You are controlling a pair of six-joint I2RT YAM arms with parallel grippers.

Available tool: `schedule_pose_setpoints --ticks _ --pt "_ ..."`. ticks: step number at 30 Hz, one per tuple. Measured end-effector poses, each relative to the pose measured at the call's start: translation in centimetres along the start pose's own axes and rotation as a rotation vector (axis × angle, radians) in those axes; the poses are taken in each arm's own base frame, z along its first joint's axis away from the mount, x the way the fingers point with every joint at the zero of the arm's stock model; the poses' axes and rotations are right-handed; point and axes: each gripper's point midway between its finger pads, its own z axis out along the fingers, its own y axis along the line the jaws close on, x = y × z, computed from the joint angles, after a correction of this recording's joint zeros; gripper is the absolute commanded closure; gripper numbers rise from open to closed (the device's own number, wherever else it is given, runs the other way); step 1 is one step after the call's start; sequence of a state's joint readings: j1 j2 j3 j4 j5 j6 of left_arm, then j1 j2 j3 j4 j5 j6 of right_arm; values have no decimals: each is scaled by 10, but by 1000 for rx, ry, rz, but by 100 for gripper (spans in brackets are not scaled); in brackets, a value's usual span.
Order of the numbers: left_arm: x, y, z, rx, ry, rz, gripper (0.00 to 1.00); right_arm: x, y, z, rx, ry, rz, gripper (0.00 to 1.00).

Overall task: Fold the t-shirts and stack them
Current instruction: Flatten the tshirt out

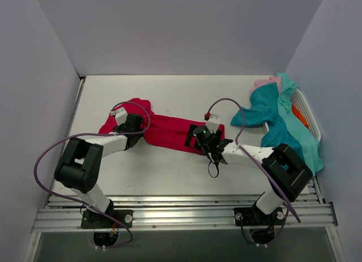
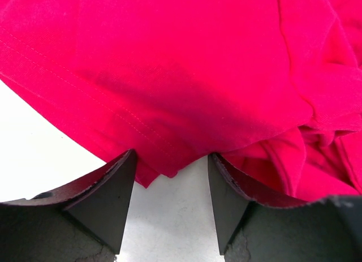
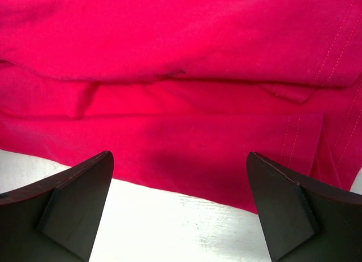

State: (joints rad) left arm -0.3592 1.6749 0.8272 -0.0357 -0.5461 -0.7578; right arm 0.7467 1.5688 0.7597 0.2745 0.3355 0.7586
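Gripping the crimson t-shirt (image 1: 169, 131), bunched across the middle of the desk (image 1: 169, 92), calls for both bites to land low on its near hem. The left end effector (image 2: 171, 154), half open and empty, straddles a hem corner at the shirt's 9 o'clock end. The right end effector (image 3: 180, 154), wide open and empty, faces the hem at 3 o'clock.

Crimson tee (image 1: 169, 132) — teal tees (image 1: 272, 112), pink tee (image 1: 263, 82).

A robotics lab test cell. Plain pale walls (image 1: 181, 30) box in a white table (image 1: 169, 180); an aluminium rail (image 1: 181, 215) carries two cabled robot arms (image 1: 79, 166)
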Motion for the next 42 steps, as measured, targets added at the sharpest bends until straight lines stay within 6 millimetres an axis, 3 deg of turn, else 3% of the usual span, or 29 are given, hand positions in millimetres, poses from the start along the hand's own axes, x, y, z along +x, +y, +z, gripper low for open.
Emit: schedule_pose_setpoints --ticks 6,11,20,21,25,33,37,42 --pt "0 0 0 -3 -2 -2 48 -1 1 0 -3 -3 2 1" --pt "-1 1 0 -7 -4 -5 68 -1 1 0 -4 -4 3 1" --pt "-3 0 0 -9 -5 -5 84 -1 1 0 -3 -3 2 1" --pt "-3 0 0 -10 -6 -5 92 -1 1 0 -3 -3 2 1" --pt "-3 1 0 -13 -8 -6 98 0 0 0 -3 -3 2 1" --pt "-7 0 -2 -10 -16 -3 98 6 -7 1 14 5 -6 1" --pt "-26 -2 -20 31 -62 -19 98 3 -12 -1 32 -7 -6 1" --pt "-82 -7 -69 125 -200 -84 98 -11 -21 -12 46 -45 14 1"
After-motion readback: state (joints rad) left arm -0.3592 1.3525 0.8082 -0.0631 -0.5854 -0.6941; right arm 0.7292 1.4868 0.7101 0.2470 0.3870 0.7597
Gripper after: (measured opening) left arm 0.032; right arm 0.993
